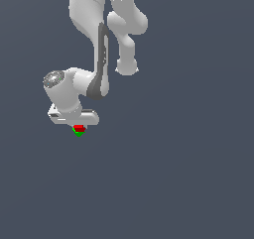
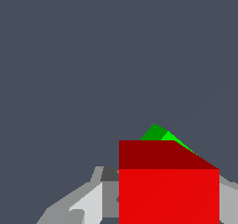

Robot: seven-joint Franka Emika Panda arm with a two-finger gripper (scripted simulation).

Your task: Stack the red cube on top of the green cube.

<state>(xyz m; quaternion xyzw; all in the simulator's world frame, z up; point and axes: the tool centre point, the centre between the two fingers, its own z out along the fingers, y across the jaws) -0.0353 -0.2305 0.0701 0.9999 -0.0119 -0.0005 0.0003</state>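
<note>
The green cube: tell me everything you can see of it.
The green cube is tiny, plain, bright green and flat-shaded. Only a sliver shows in the exterior view, directly beneath the red cube, under the gripper. In the wrist view one corner pokes out behind the red cube. Actual contact cannot be confirmed.

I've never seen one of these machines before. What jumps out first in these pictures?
The big white robot arm reaches down from the top of the exterior view against a plain dark grey background. At its tip, under the gripper, sit two tiny bright spots: the red cube directly over the green cube. In the wrist view the red cube fills the foreground between the fingers, green corner peeking behind.
</note>
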